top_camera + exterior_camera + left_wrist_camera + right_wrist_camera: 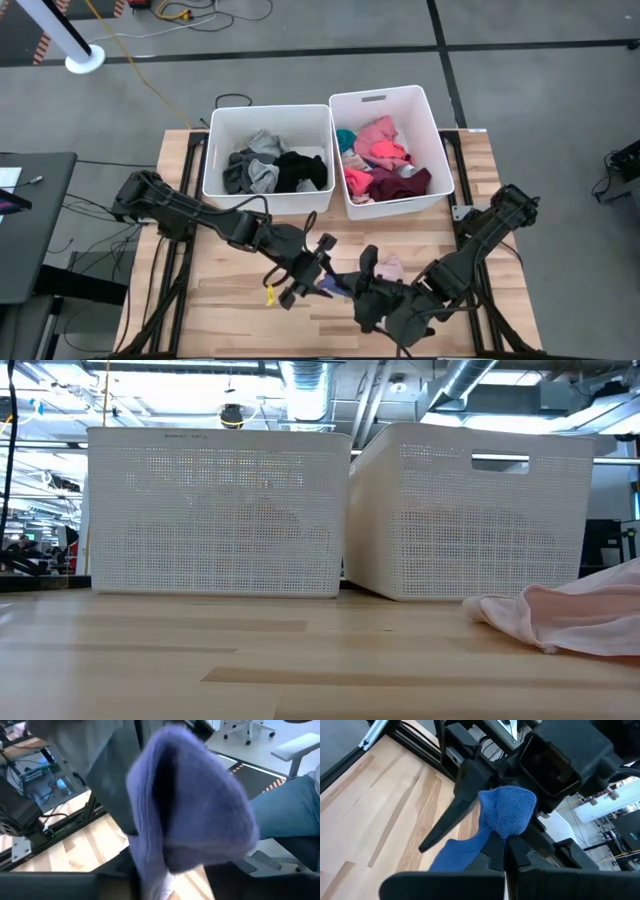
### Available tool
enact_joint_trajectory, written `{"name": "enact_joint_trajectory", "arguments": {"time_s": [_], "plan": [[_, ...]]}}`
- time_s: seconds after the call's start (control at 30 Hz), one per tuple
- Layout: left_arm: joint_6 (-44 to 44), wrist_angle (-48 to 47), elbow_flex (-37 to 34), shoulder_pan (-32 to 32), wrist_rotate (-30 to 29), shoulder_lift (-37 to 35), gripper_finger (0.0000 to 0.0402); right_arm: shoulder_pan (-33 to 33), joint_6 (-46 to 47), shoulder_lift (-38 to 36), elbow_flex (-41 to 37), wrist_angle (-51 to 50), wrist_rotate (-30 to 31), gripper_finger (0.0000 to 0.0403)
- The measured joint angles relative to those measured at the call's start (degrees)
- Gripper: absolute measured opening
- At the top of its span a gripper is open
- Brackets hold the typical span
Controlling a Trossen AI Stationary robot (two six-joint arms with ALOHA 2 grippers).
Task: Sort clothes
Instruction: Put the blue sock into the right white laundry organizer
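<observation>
A blue knit garment (335,287) hangs above the table's near middle between my two grippers. My right gripper (362,285) is shut on it. My left gripper (308,268) stands open, with the garment's bulging end (507,812) between its fingers; that end fills the left wrist view (190,810). A pale pink garment (390,268) lies flat on the table next to the right gripper and also shows in the low view (570,618). Other clothes lie in the two white bins. My right gripper pinches the blue garment between its two fingers at a narrow, gathered part (496,840). The rounded end stands up beyond the fingers and the other end (451,860) trails down beside them. The garment is clear of the table. My left gripper: I cannot tell whether its fingers (451,822) touch the garment.
The left bin (215,150) holds black, grey and white clothes; the right bin (432,125) holds pink, maroon and teal ones. Both stand at the table's far edge. A small yellow thing (268,293) hangs from the left gripper's cable. A seated person's leg (290,810) shows beyond the table.
</observation>
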Motion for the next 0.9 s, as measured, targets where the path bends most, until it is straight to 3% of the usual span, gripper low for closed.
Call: {"name": "enact_joint_trajectory", "arguments": {"time_s": [0.3, 0.57, 0.9], "plan": [[3.4, 0.0, 0.0, 1.3, 0.0, 0.0, 0.0015, -0.2, 1.5, 0.0, 0.0, -0.1, 0.0, 0.0004], [5.7, -2.7, 0.0, 3.3, -1.1, -0.5, 0.0005, 1.1, 10.4, 0.0, 0.0, -6.1, 3.5, 0.0054], [10.8, -6.9, 0.0, 6.6, -9.2, -7.6, 0.0002, 3.7, 31.1, 0.0, 0.0, -23.2, 5.9, 0.0149]]}}
